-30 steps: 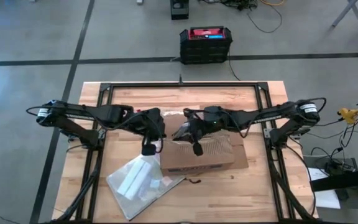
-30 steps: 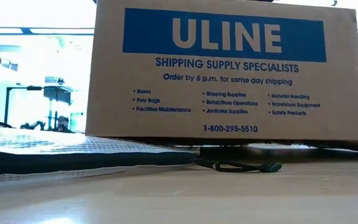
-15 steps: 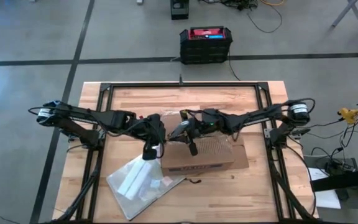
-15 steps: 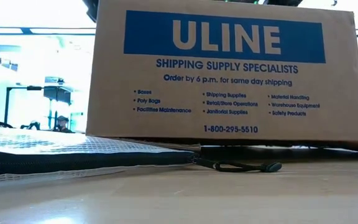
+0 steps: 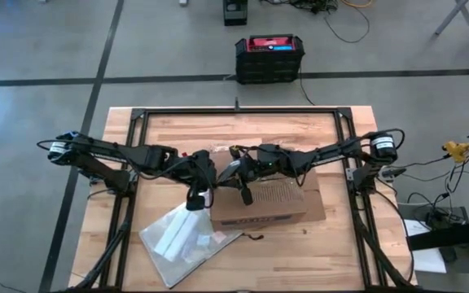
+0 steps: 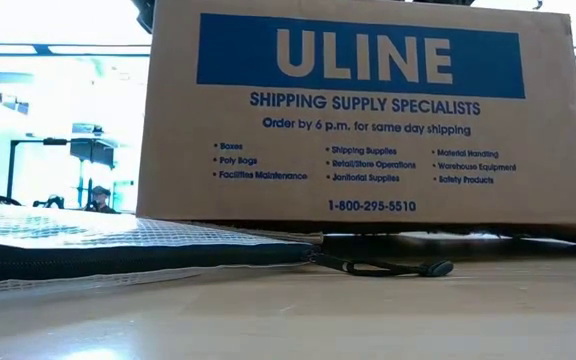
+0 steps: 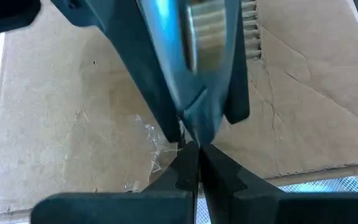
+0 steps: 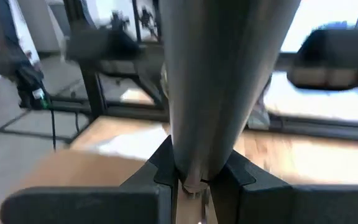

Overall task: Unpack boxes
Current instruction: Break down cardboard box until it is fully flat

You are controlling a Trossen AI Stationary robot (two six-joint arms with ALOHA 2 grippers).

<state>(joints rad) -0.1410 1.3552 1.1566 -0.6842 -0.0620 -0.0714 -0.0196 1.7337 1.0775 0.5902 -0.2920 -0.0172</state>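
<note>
The brown cardboard box (image 5: 271, 207) with the blue ULINE label (image 6: 368, 110) stands on the table's middle. Its taped top flap (image 7: 73, 112) fills the left wrist view. My right gripper (image 5: 236, 172) hovers over the box's far left corner, shut on a long grey tool (image 5: 243, 189). My left gripper (image 5: 195, 198) is shut beside the box's left end with nothing showing between its fingers (image 7: 192, 155). The tool's lower end (image 7: 185, 124) comes close to these fingertips; I cannot tell if they touch it or the box. My right gripper pinches the grey tool between its two fingers at one end of the shaft (image 8: 191, 177). The fingers come level from the table's right side. The tool (image 8: 222, 74) is lifted and slants up and back from the fingers toward my right arm.
A clear plastic bag (image 5: 181, 236) with white contents lies flat at the near left, its dark edge and cord (image 6: 388, 268) against the box's foot. Black frame rails (image 5: 234, 111) border the table. A black-and-red case (image 5: 269, 57) stands on the floor beyond the far edge.
My right gripper has gone toward the table's left edge and down a little, carrying the tool over the box's left end toward my left gripper. My left gripper has stayed shut.
</note>
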